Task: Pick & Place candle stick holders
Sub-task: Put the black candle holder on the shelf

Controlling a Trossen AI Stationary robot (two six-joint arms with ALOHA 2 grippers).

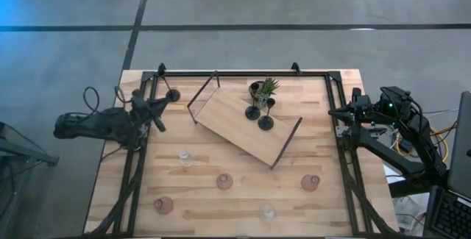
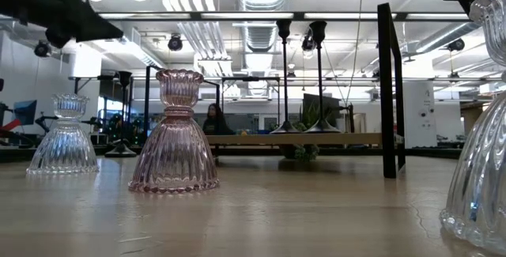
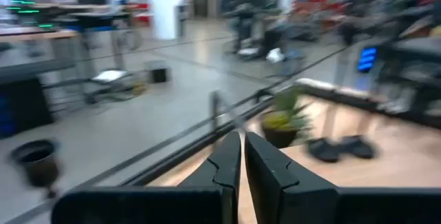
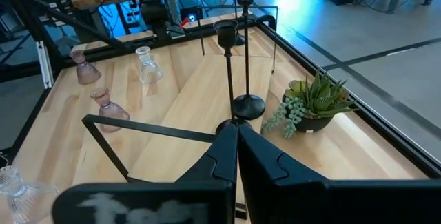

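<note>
Two slim black candle stick holders [image 1: 254, 111] [image 1: 266, 122] stand on their round bases on the wooden board [image 1: 228, 121], beside the potted plant [image 1: 263, 88]. A third black holder [image 1: 173, 95] stands on the table at the far left; its cup [image 3: 34, 159] shows in the left wrist view. Several pink and clear glass cups [image 1: 224, 182] [image 1: 184, 157] [image 1: 310, 182] stand on the near half of the table. My left gripper [image 1: 159, 111] [image 3: 241, 148] hovers shut just near of the third holder, touching nothing. My right gripper [image 1: 333, 112] [image 4: 236, 133] waits shut at the table's right edge.
A black metal frame [image 1: 243, 73] runs along the table's far, left and right edges. The board lies askew mid-table with dark handles [image 1: 202, 95] at its ends. In the low view a pink cup [image 2: 174, 133] and clear cups [image 2: 63, 134] [image 2: 482, 130] stand close; a person [image 2: 213, 119] sits far behind.
</note>
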